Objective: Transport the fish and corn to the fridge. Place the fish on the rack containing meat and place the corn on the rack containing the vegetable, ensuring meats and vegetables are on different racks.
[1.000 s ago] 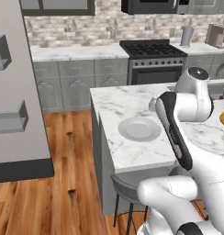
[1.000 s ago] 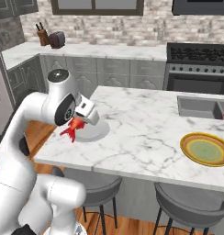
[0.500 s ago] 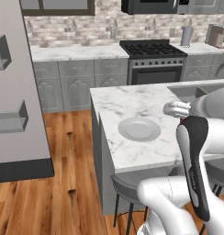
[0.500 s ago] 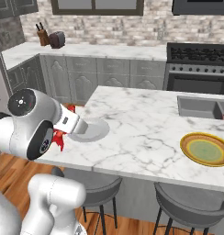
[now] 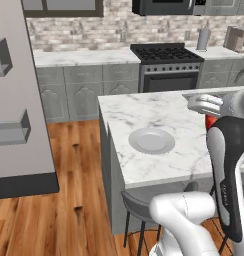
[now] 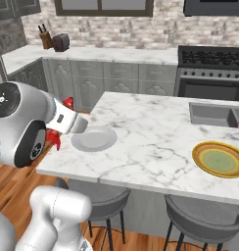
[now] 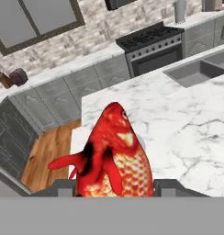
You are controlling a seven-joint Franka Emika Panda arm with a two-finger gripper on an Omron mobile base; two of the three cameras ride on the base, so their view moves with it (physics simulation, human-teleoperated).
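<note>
The jaws are closed tight on the fish, its red scaly body wedged between the two fingertips and sticking out ahead of the gripper with the head pointing away (one fin juts off to the side). In the hand view the fish hangs over the edge of the marble island, with wood floor showing beyond the near corner.

From the right base view a bit of red fish peeks out either side of the gripper and the arm's big joint, just beside the grey plate that sits near the island's corner. The left base view shows a red scrap of it behind the arm, well above the counter.

Farther along the island lie a yellow plate and a sink. The stove stands against the back wall, and the grey fridge door is at the left.
</note>
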